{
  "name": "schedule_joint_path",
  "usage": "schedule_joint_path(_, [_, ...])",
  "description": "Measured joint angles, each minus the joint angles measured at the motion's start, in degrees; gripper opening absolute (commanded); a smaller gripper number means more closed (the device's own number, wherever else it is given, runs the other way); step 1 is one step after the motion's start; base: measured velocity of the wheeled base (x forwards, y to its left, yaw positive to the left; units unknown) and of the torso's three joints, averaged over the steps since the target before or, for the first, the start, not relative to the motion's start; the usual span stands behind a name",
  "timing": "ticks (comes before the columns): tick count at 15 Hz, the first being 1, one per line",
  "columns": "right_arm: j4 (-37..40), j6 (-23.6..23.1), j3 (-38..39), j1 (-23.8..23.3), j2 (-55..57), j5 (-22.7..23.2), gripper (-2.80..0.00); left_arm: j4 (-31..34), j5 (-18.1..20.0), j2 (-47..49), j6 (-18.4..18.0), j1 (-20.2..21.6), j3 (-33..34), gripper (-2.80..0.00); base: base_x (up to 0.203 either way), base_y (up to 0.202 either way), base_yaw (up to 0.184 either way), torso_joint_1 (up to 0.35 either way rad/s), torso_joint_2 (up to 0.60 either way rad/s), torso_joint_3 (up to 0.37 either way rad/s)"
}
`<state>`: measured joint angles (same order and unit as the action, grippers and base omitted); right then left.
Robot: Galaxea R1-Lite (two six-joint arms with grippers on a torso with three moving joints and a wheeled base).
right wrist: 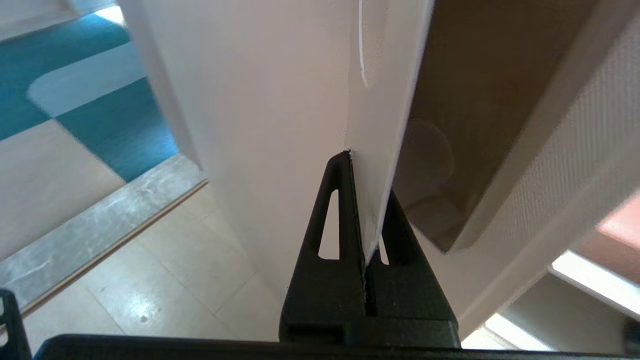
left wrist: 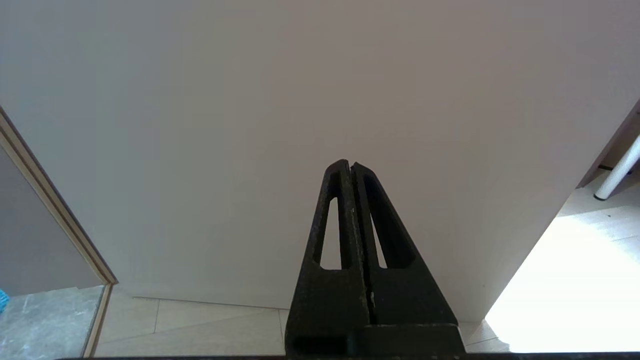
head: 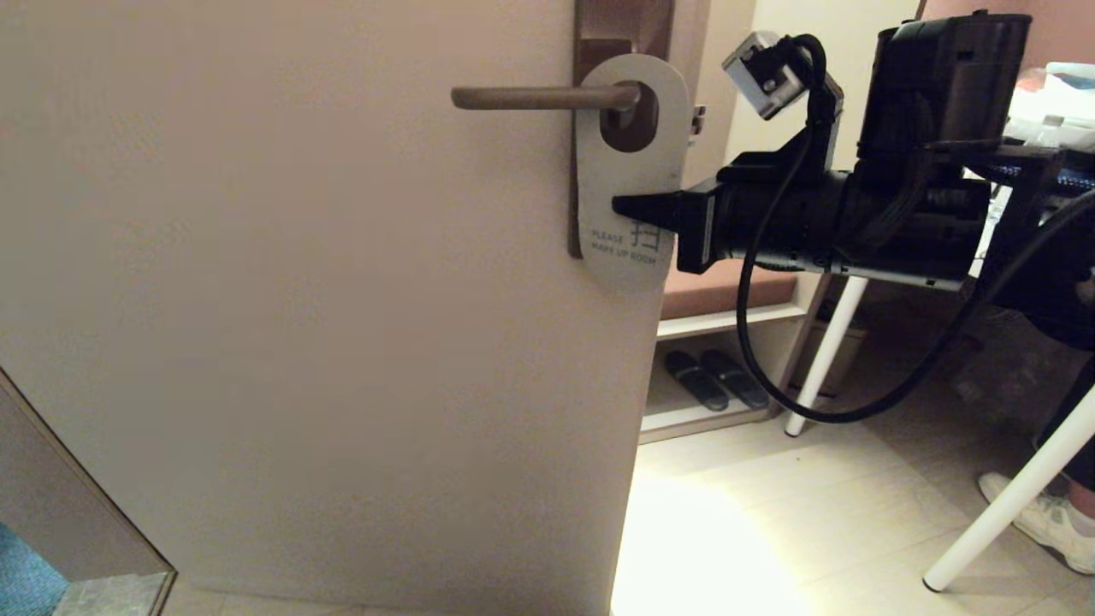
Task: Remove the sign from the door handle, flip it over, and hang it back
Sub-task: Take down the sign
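The sign (head: 612,175) hangs by its big hole on the door handle (head: 539,97), a slim brown lever on a tall dark plate (head: 620,26). Its pale grey "PLEASE MAKE UP ROOM" side faces me. My right gripper (head: 620,206) reaches in from the right and is shut on the sign's right edge, just above the text. In the right wrist view the thin pale card (right wrist: 372,125) is pinched between the fingers of that gripper (right wrist: 367,185). My left gripper (left wrist: 350,164) is shut and empty, low in front of the door; it is out of the head view.
The pale door (head: 299,299) fills the left and middle. To its right are a low shelf with dark slippers (head: 714,379), white table legs (head: 825,359) and a person's shoe (head: 1048,518). A door frame edge (head: 85,496) runs along the lower left.
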<state>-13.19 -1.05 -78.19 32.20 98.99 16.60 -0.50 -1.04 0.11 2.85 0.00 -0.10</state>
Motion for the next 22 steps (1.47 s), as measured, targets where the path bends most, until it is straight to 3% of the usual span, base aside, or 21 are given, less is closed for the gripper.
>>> schedule_joint_path(7, [0.44, 4.85, 1.24, 4.45, -2.03, -9.43, -2.80, -0.03, 0.00, 0.00, 0.01, 0.00, 0.00, -2.80, 0.000, 0.000, 0.000, 0.000, 0.00, 0.000])
schedule_joint_path(10, [0.33, 5.07, 1.80, 5.67, -2.58, -12.95, -2.80, -0.01, 0.02, 0.00, -0.01, 0.00, 0.00, -2.80, 0.000, 0.000, 0.000, 0.000, 0.00, 0.000])
schedule_joint_path(15, [0.14, 4.88, 1.98, 6.49, -3.45, -14.53, -2.80, -0.01, 0.00, 0.00, -0.03, 0.00, 0.00, -2.80, 0.000, 0.000, 0.000, 0.000, 0.00, 0.000])
schedule_joint_path(22, [0.16, 5.04, 1.99, 10.64, -3.43, -25.08, -2.80, -0.01, 0.00, 0.00, 0.01, 0.00, 0.00, -2.80, 0.000, 0.000, 0.000, 0.000, 0.00, 0.000])
